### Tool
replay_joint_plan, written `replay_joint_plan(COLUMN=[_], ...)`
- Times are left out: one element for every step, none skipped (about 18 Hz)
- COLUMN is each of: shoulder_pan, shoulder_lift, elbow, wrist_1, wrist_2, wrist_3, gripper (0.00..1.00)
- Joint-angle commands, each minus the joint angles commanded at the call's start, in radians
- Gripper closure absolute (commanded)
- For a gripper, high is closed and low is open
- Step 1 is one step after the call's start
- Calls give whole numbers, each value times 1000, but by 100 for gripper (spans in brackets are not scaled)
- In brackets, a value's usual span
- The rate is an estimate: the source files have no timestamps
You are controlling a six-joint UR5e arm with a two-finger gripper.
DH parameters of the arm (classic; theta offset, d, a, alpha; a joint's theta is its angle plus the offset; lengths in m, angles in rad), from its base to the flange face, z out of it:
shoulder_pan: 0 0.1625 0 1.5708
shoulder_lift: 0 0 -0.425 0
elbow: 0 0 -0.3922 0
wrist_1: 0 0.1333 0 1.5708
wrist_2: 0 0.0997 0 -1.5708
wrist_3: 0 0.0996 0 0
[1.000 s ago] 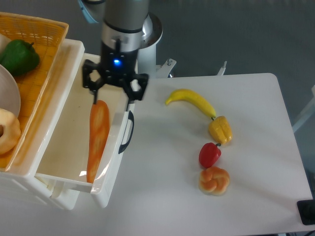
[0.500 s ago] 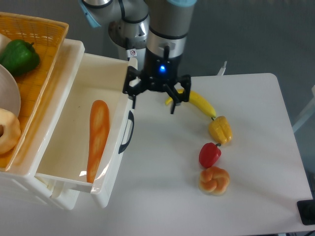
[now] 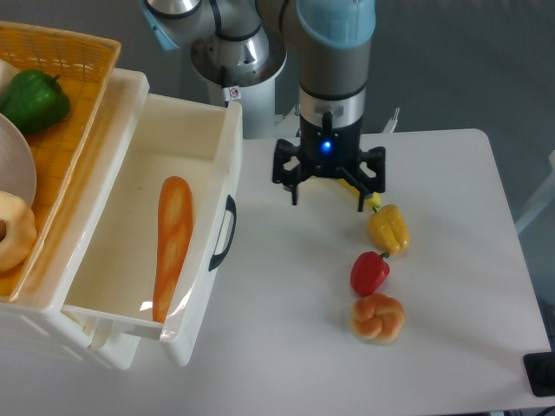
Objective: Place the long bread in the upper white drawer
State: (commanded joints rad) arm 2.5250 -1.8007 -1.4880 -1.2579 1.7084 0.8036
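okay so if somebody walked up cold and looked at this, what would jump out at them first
Probably the long bread, lying lengthwise alone inside the open upper white drawer on the left. Next, the gripper hanging over the middle of the table, jaws spread and empty, partly hiding a banana at the top of a line of toy foods.

The long bread [image 3: 173,245] lies lengthwise inside the upper white drawer [image 3: 130,173], which stands pulled open. The gripper [image 3: 328,194] hangs above the worktop [image 3: 286,347], jaws spread and holding nothing, well apart from the drawer. Beside it sit a yellow pepper [image 3: 388,229], red pepper [image 3: 369,273] and bun [image 3: 377,318].
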Motion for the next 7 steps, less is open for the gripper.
replay_joint_plan(shoulder_pan=[-2,-3,-3,-6,-12,-14,-14], shoulder_lift=[-17,-31,-40,-48,-52,-55,-61], elbow=[2,6,9,9,8,8,8], wrist_1=[2,8,23,37,47,54,60], wrist_2=[28,37,36,36,34,31,30], wrist_3=[9,11,14,17,19,20,20], gripper=[0,0,0,0,0,0,0])
